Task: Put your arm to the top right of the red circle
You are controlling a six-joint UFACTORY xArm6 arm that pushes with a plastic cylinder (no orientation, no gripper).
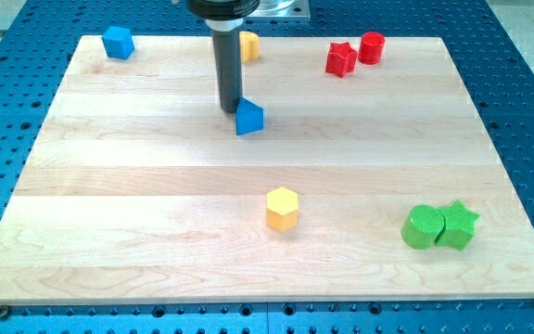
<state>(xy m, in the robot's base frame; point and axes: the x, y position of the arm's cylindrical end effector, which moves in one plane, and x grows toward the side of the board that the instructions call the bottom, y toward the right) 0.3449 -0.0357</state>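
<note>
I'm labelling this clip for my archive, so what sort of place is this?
Most likely a robotics lab bench. A pale wooden board lies on a blue perforated mounting table, small coloured blocks are scattered on it, and my tip rests just left of the blue triangle block.

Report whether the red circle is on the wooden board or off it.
On. The red cylindrical block stands on the wooden board near its top edge, beside the red star block.
</note>
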